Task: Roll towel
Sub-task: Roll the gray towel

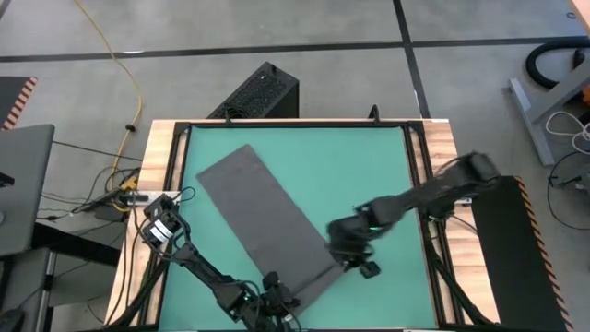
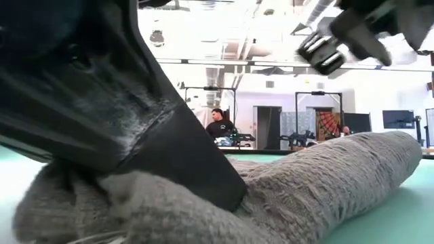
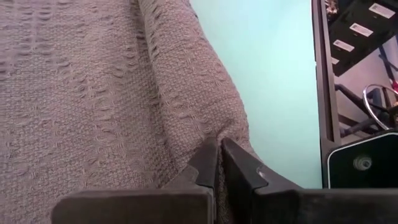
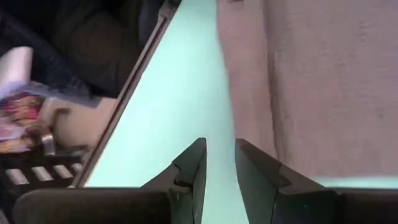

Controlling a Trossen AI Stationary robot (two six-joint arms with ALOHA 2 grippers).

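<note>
Left arm reaches low along the near edge of the green mat (image 1: pixel 369 166), elbow folded, its wrist down at the towel's near end. Left gripper (image 3: pixel 219 152) has its two fingers pressed together on a fold at the edge of the towel (image 1: pixel 263 221); the cloth puckers where they meet. From table height the same dark finger bears down into the bunched weave, lifting a small hump of cloth.

Right arm comes in from the right side of the table, bent at the elbow, wrist angled down toward the towel's near right corner. Right gripper (image 4: pixel 219 163) hangs well above bare mat beside the towel's long edge, fingers slightly apart with nothing between them.

Towel lies mostly flat on the mat, a long dark grey rectangle. Long axis runs diagonally: far end toward the far left, near end toward the near centre, between the two grippers.
</note>
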